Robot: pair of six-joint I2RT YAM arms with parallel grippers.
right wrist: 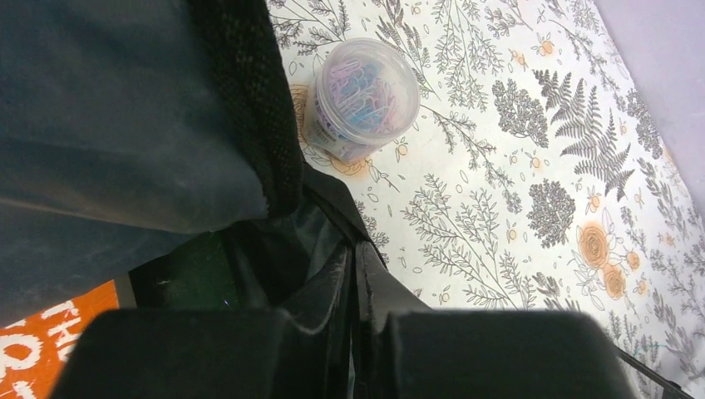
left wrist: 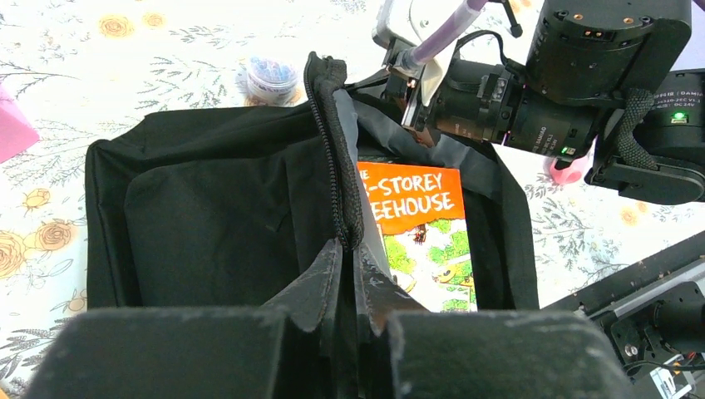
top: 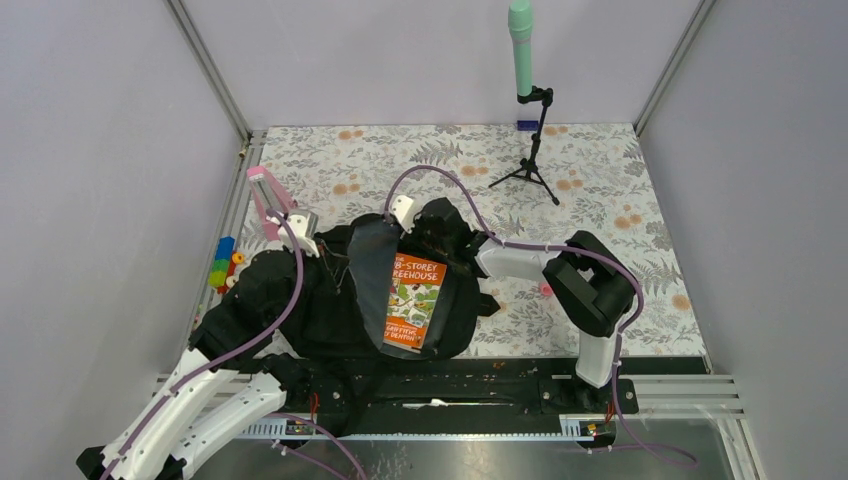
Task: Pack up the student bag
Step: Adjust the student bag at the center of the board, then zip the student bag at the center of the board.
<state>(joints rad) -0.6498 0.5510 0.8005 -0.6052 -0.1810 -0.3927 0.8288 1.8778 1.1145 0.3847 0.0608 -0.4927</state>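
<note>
Floral table [top: 620, 200]; book [top: 415, 305] half-hidden in bag [top: 330, 320]

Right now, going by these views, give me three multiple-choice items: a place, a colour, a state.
1. Where is the Treehouse book?
A) inside the open student bag
B) on a shelf
C) on the floor

2. The book's title band is:
A) blue
B) orange
C) grey

3. The left gripper is:
A) wide open
B) shut on the book
C) shut on bag fabric

Answers:
1. A, the bag's walls surround it.
2. B, orange sits behind the white lettering.
3. C, black fabric is pinched between its fingers.
</note>
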